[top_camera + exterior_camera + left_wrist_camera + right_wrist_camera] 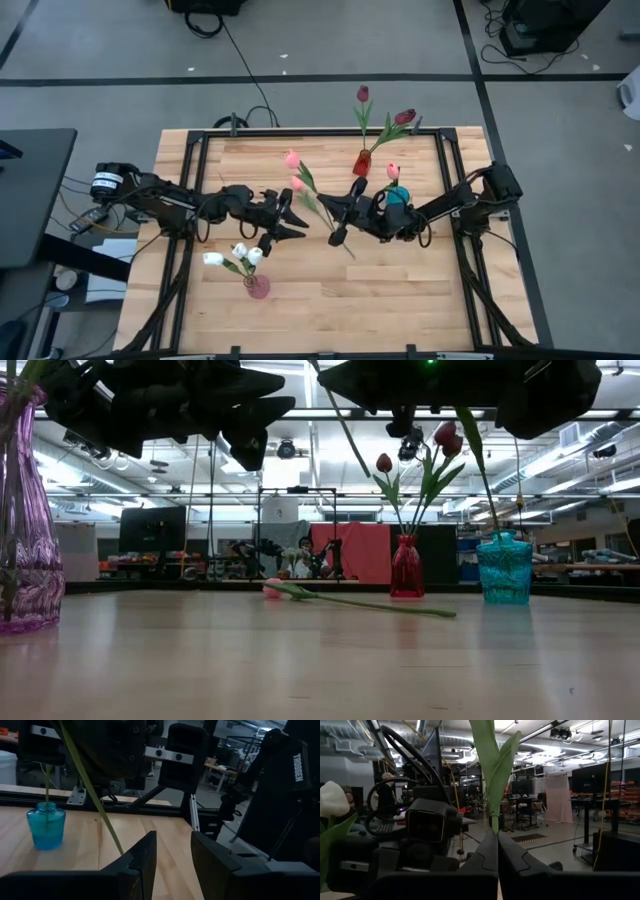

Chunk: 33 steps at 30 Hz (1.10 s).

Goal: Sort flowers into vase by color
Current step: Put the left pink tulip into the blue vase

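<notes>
Wooden table (330, 290) carries 3 vases: red (361, 162), blue (398, 195), purple (258, 288); 1 pink tulip (300, 591) lying flat.

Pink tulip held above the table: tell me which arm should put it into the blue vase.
Right. The right claw is shut on the pink tulip stem, with the blue vase beside that arm. The left claw is open and holds nothing.

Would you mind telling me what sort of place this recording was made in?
Probably a robotics lab or workshop: a framed wooden table on taped concrete floor, cables, and benches with equipment under ceiling strip lights.
</notes>
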### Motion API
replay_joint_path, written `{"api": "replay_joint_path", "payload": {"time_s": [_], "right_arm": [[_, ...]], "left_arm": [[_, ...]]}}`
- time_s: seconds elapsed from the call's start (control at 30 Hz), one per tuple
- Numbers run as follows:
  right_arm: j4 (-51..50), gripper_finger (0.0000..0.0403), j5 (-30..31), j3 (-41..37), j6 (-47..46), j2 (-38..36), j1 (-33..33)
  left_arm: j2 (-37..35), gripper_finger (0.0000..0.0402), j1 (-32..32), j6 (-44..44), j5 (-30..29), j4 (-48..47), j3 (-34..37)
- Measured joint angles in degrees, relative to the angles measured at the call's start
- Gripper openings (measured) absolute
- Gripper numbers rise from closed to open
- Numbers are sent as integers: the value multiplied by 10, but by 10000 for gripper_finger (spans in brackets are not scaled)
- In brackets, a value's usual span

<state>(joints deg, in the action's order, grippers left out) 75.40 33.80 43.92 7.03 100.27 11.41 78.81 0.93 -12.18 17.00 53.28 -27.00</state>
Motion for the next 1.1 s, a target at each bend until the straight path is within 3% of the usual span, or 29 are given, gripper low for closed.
{"api": "replay_joint_path", "payload": {"time_s": [1.1], "right_arm": [[0,3,-5,0,0,-1,-3]], "left_arm": [[0,127,3,-15,-6,-5,0]]}}
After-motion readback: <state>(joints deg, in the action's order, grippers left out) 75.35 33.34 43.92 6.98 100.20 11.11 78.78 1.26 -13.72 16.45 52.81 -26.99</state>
